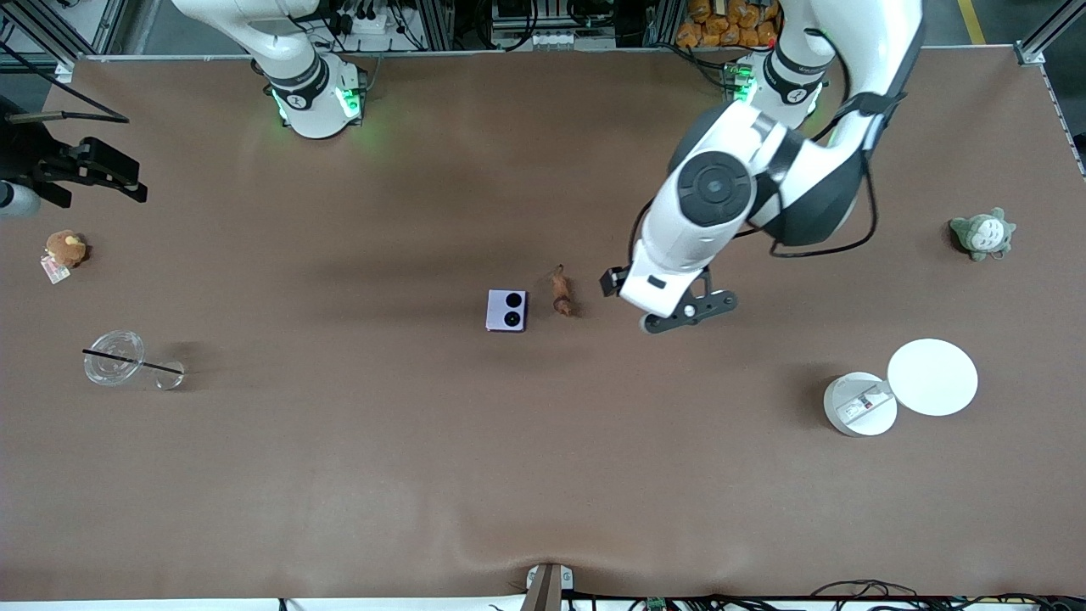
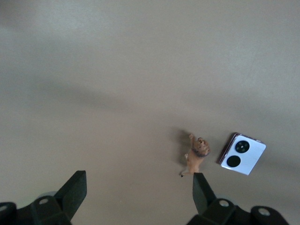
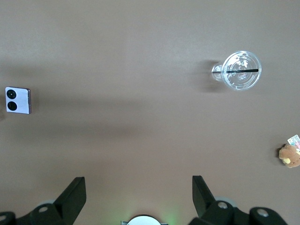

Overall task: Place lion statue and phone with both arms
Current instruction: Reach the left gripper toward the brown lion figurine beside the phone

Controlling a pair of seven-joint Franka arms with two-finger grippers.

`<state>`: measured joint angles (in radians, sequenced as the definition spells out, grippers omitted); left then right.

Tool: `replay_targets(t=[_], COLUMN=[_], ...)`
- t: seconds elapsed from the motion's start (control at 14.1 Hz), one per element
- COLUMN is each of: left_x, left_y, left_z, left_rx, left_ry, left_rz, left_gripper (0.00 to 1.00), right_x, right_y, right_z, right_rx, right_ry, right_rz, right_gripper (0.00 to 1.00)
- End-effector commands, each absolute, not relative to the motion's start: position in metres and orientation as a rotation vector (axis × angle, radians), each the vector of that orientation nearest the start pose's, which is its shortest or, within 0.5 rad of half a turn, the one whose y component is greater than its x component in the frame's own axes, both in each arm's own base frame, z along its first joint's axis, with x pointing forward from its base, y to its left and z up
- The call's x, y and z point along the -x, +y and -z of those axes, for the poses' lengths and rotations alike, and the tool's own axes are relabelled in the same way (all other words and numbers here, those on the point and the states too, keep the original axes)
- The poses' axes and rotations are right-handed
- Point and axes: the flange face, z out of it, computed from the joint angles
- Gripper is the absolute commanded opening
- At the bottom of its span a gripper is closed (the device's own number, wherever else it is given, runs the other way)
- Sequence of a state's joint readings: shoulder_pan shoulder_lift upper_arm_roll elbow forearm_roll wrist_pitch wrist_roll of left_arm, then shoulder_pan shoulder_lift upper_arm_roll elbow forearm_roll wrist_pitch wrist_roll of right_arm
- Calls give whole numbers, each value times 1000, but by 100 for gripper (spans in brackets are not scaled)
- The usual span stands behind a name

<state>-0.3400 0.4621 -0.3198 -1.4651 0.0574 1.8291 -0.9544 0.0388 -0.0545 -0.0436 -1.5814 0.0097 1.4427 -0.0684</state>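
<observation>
The brown table (image 1: 339,475) takes up nearly the whole front view, with the two white arms based along its upper edge. The left arm (image 1: 747,182) reaches down over the middle of the table, and its gripper (image 1: 679,310) hangs in the air over bare table just beside the lion statue (image 1: 561,291), toward the left arm's end; the left wrist view shows its two black fingers (image 2: 75,187) spread wide with nothing between them. The right arm (image 1: 297,68) waits near its base, and its gripper (image 3: 139,192) appears in both the front view and the right wrist view, high over the table with its fingers (image 3: 77,190) likewise wide apart and empty. Toward the left arm's end sit a round white lid (image 1: 932,377) and, touching it, a white tub (image 1: 859,404), with a grey-green plush toy (image 1: 982,234) farther from the front camera than both. Toward the right arm's end are a clear plastic cup (image 1: 114,359) with a black straw across it — standing upright — and a small brown plush toy (image 1: 64,249) with a tag. At the centre lies the phone (image 1: 506,310), pale lavender, flat on the table with its two black lenses facing up. The lion statue lies just beside it, toward the left arm's end and not touching — a small reddish-brown figure.
</observation>
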Motion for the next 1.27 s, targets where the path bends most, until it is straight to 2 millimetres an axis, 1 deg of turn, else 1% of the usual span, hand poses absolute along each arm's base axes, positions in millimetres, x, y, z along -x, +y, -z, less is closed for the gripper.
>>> replay_targets(t=[0.0,0.14,0.35,0.5,0.57,0.64,0.85,0.92,1.06,1.13,1.2], left_x=[-566,-564,-559,-559,-555,-555,-550,-550,-541,-542,-539], left_y=[-404,-415,-427,-434,-441,-444,-455,-455,-466,-468,-474], left_z=[-407,-397,-385,-378,-373,-370,-356,-351,-336,-329,-325], left_rx=[3108,3111,3096,3109,3115,3116,3115,3101,3076,3076,3081], left_ry=[-524,-532,-547,-562,-553,-555,-543,-537,-534,-553,-562], left_rz=[-128,-116,-92,-79,-76,-67,-54,-40,-36,-28,-23], left_gripper=[100,100,100,100,100,100,100,100,100,100,100], right_x=[-526,-525,-532,-537,-539,-539,-540,-539,-539,-539,-539], right_y=[3,4,5,18,22,25,17,16,15,16,16], right_z=[-637,-637,-626,-617,-611,-612,-612,-611,-611,-611,-611], right_rx=[3109,3109,3108,3106,3105,3105,3106,3105,3106,3106,3106], right_ry=[-125,-127,-127,-167,-176,-181,-157,-155,-148,-148,-145], right_rz=[-135,-140,-173,-200,-217,-215,-214,-216,-217,-217,-217], right_gripper=[100,100,100,100,100,100,100,100,100,100,100])
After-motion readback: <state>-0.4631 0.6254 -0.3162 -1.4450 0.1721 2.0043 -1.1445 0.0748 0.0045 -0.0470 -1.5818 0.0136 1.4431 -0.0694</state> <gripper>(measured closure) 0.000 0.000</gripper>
